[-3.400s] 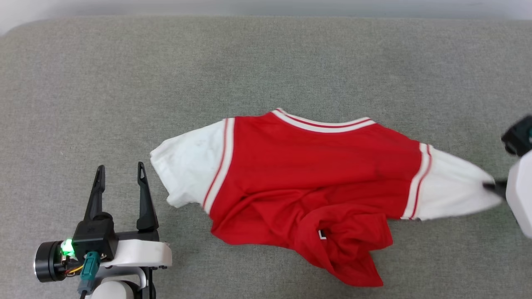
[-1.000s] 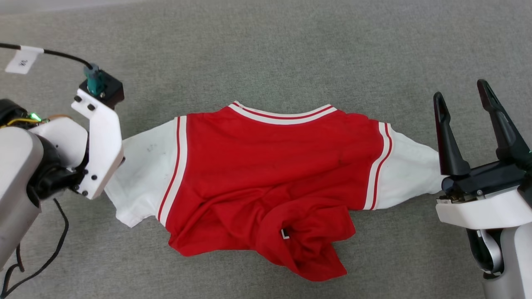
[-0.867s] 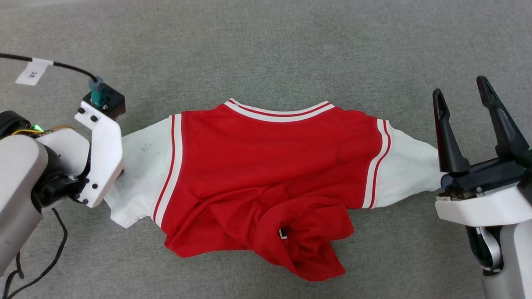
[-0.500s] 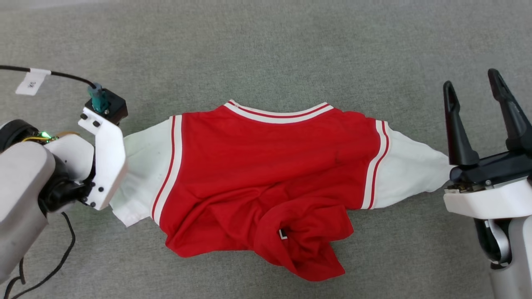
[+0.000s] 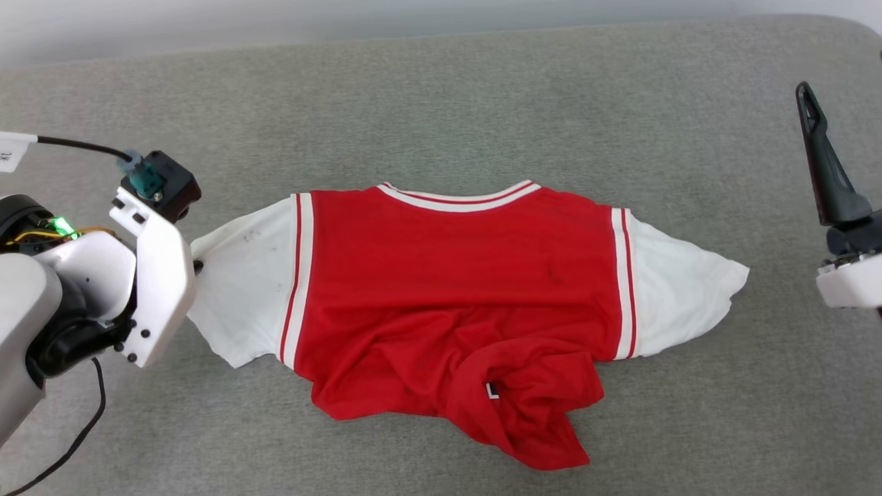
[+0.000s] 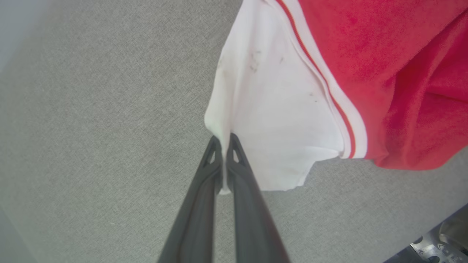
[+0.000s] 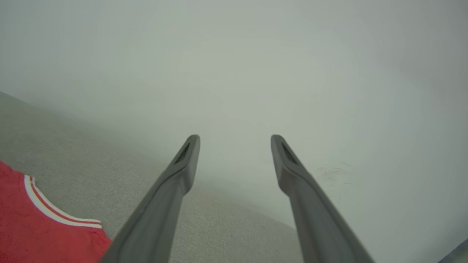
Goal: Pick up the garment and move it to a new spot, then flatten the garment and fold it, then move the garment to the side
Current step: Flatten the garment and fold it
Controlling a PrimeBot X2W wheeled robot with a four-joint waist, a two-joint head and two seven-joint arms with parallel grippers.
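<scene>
**Right gripper withdrawn; left gripper holds the sleeve edge**

Since half a second ago, the right gripper (image 7: 236, 140) has drawn away from the right sleeve (image 5: 682, 289) to the far right of the head view. One of its dark fingers (image 5: 823, 165) now stands well apart from the cloth. Part of that shift is the camera's own. Its jaws stand wide apart with nothing between them.

The left gripper (image 6: 222, 140) is pressed together on a pinched fold at the edge of the left sleeve (image 6: 270, 120).

The garment (image 5: 455, 275) lies near the middle of the grey padded surface (image 5: 441, 103). The collar points away from the robot and the sleeves are spread to both sides. The lower hem (image 5: 524, 413) is bunched and turned over.

Handling, as judged: the cloth is light, limp and stretchy, and it probably drags on the fabric surface rather than sliding as a sheet. Take hold at edges and seams, meaning sleeve ends, shoulders or hem corners, and pinch through both layers. A pull on one sleeve alone is likely to skew the body.

Markings: the upturned side shows no print. A small white label (image 5: 492, 390) in the bunched hem is too small to read. So are the marks on the cable tag (image 5: 10, 153).
</scene>
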